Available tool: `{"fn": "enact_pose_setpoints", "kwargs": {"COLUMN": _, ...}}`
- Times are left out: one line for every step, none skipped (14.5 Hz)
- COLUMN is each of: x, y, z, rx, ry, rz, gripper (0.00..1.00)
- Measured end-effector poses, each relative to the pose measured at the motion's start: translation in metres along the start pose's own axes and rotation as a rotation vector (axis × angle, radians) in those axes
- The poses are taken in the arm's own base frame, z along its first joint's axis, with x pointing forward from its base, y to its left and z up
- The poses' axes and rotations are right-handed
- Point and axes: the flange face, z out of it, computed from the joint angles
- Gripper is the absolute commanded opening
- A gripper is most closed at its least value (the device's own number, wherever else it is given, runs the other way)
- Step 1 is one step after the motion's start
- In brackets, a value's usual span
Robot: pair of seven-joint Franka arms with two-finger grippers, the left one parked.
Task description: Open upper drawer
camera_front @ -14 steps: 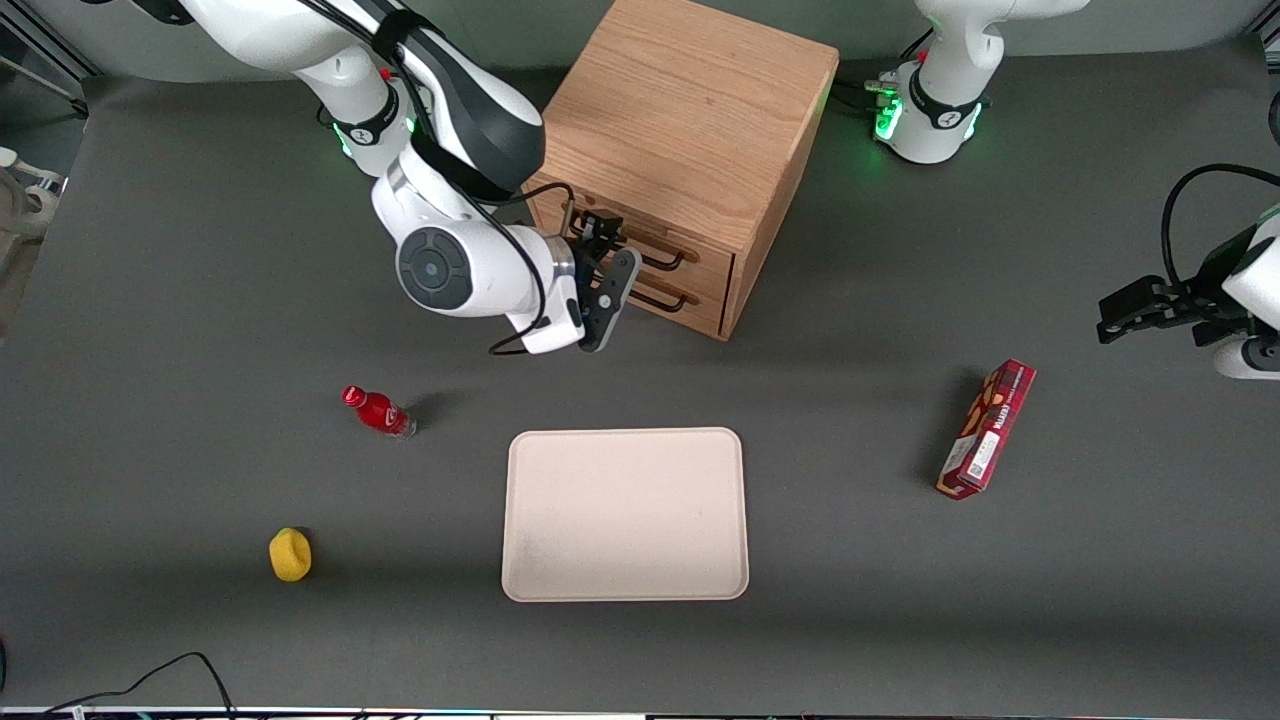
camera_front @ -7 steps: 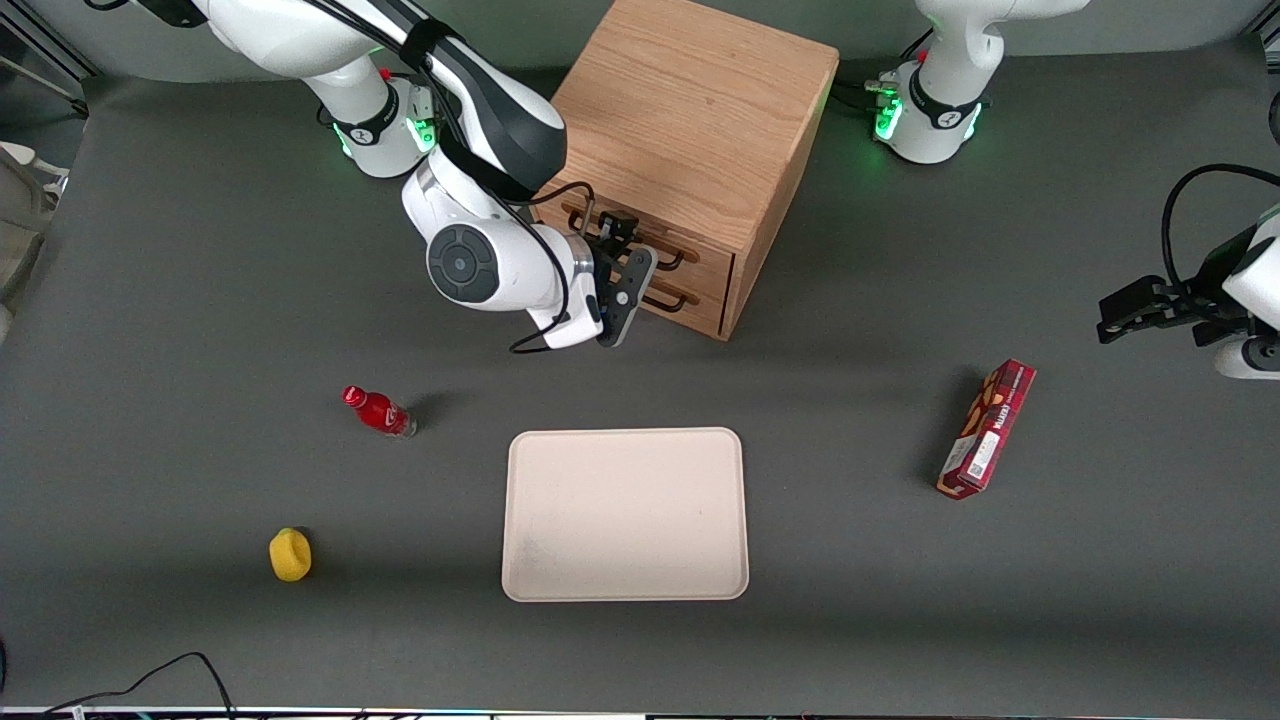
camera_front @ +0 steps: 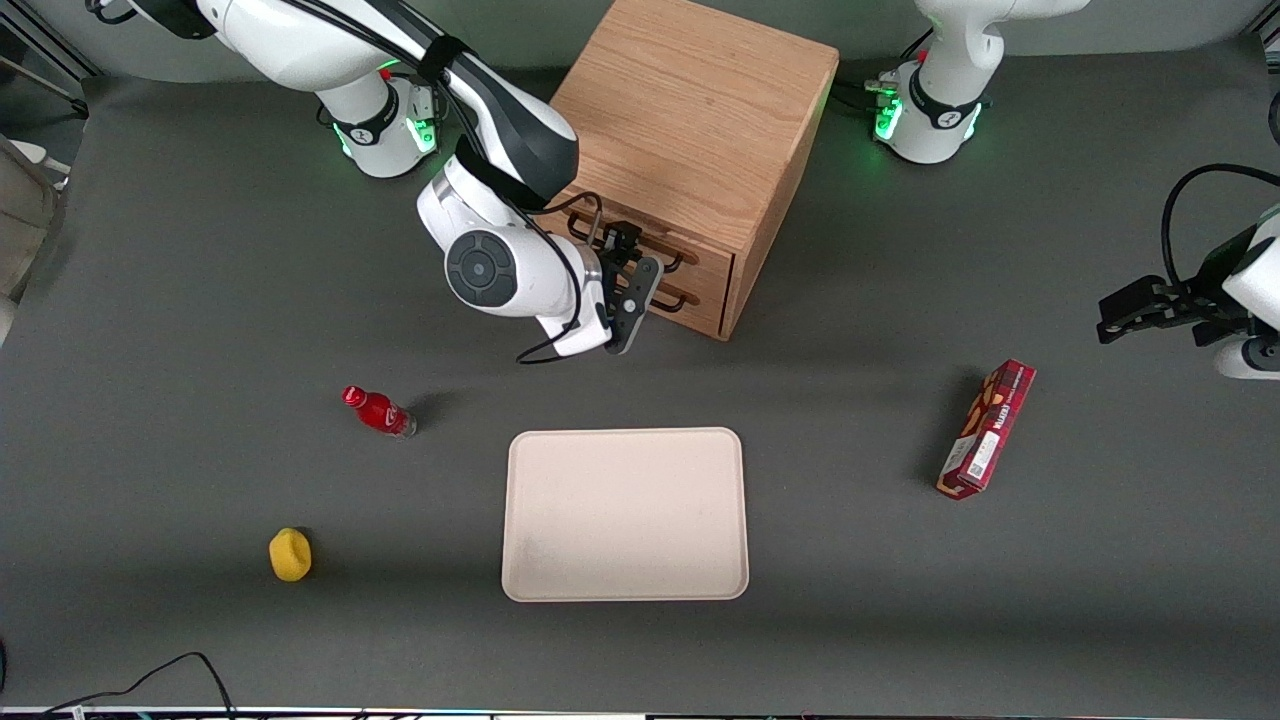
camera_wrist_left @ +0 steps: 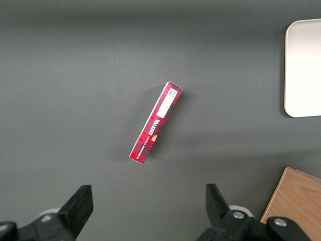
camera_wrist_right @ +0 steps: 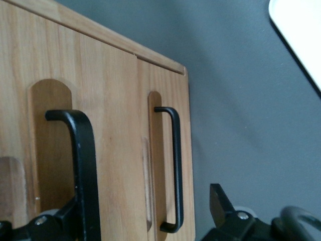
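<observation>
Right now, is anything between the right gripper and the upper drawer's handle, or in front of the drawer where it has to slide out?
Nothing visible. The gripper is right at the upper drawer, with its black wire handle close to one finger. The table in front of the drawer is bare; the beige tray lies nearer the front camera.

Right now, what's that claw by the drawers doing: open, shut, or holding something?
Gripper: open, holding nothing, right in front of the upper drawer, fingers either side of its handle.
</observation>
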Motion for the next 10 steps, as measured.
{"fn": "enact_pose_setpoints", "kwargs": {"x": 0.002, "y": 0.009, "z": -0.006, "rx": -0.018, "ry": 0.011, "rz": 0.003, "gripper": 1.0}}
{"fn": "enact_pose_setpoints", "kwargs": {"x": 0.003, "y": 0.021, "z": -0.012, "rx": -0.031, "ry": 0.023, "rz": 0.011, "gripper": 1.0}}
{"fn": "enact_pose_setpoints", "kwargs": {"x": 0.005, "y": 0.035, "z": -0.02, "rx": -0.04, "ry": 0.036, "rz": 0.022, "gripper": 1.0}}
{"fn": "enact_pose_setpoints", "kwargs": {"x": 0.005, "y": 0.047, "z": -0.026, "rx": -0.041, "ry": 0.042, "rz": 0.034, "gripper": 1.0}}
{"fn": "enact_pose_setpoints", "kwargs": {"x": 0.006, "y": 0.059, "z": -0.032, "rx": -0.04, "ry": 0.047, "rz": 0.047, "gripper": 1.0}}
{"fn": "enact_pose_setpoints", "kwargs": {"x": 0.006, "y": 0.07, "z": -0.038, "rx": -0.038, "ry": 0.048, "rz": 0.058, "gripper": 1.0}}
{"fn": "enact_pose_setpoints", "kwargs": {"x": 0.005, "y": 0.08, "z": -0.043, "rx": -0.033, "ry": 0.044, "rz": 0.07, "gripper": 1.0}}
{"fn": "enact_pose_setpoints", "kwargs": {"x": 0.004, "y": 0.089, "z": -0.049, "rx": -0.028, "ry": 0.038, "rz": 0.079, "gripper": 1.0}}
{"fn": "enact_pose_setpoints", "kwargs": {"x": 0.004, "y": 0.096, "z": -0.055, "rx": -0.023, "ry": 0.035, "rz": 0.084, "gripper": 1.0}}
{"fn": "enact_pose_setpoints", "kwargs": {"x": 0.004, "y": 0.101, "z": -0.059, "rx": -0.021, "ry": 0.035, "rz": 0.087, "gripper": 1.0}}
